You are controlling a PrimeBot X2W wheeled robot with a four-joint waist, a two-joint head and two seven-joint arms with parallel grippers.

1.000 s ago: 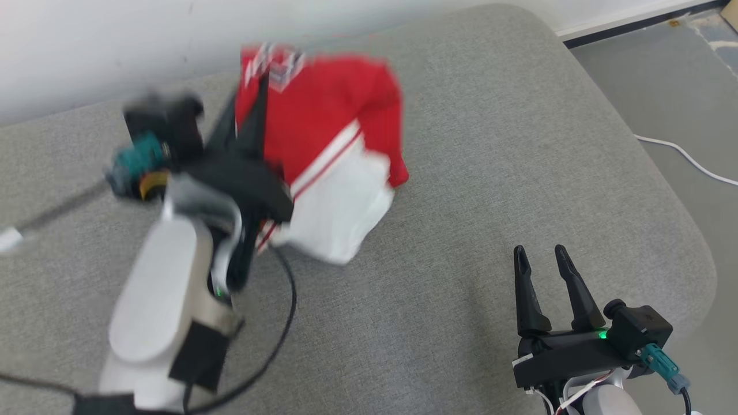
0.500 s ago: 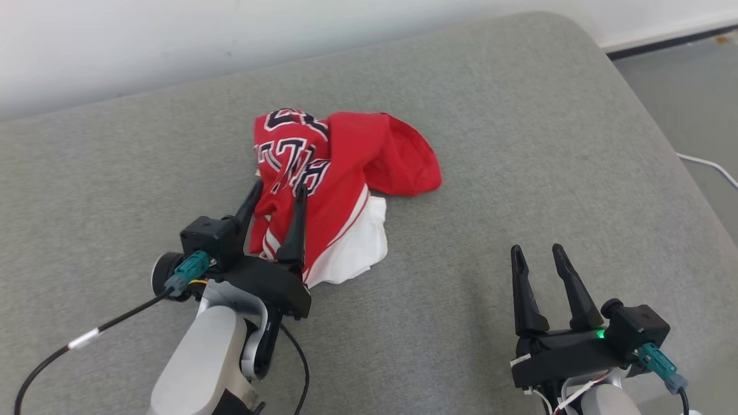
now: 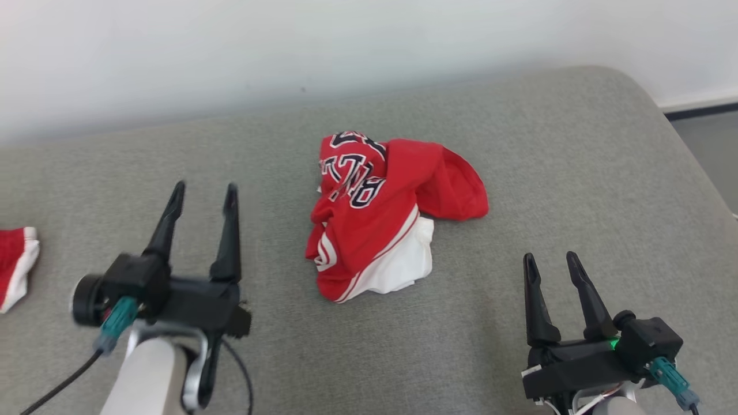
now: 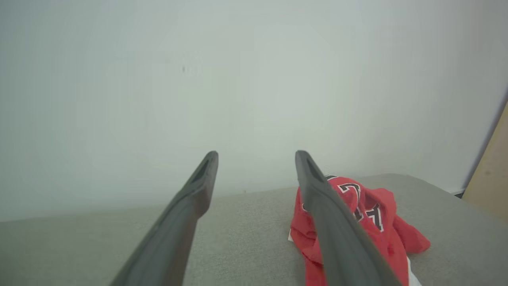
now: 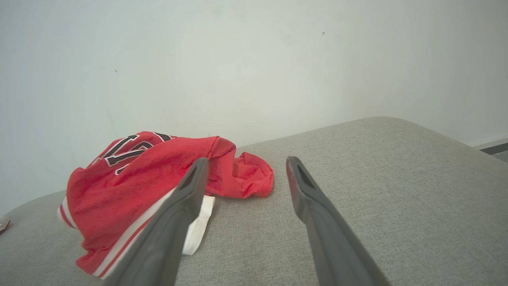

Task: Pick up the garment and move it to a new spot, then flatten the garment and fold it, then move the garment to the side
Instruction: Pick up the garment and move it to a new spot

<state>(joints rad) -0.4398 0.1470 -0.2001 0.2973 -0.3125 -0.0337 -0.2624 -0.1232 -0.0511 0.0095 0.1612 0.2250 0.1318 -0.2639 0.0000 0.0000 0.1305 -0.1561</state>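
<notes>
The garment point(image 3: 383, 216) is a red jersey with white trim and dark lettering, lying crumpled in a heap at the middle of the grey cushioned surface point(image 3: 519, 173). It also lies at the right in the left wrist view, as the garment point(image 4: 373, 214), and at the left in the right wrist view, as the garment point(image 5: 135, 182). My left gripper point(image 3: 204, 193) stands open to the left of the heap, apart from it, with nothing between its fingers. My right gripper point(image 3: 550, 262) is open at the lower right, also clear of the cloth.
Another piece of red and white cloth point(image 3: 14, 265) lies at the far left edge of the surface. A pale wall point(image 3: 346, 46) runs behind the cushion. The cushion's rounded edge drops to the floor point(image 3: 712, 138) at the right.
My left gripper has let go of the garment, opened and drawn back to the left. The garment has dropped into a heap on the cushion. The camera view has shifted. My right gripper stayed open.
</notes>
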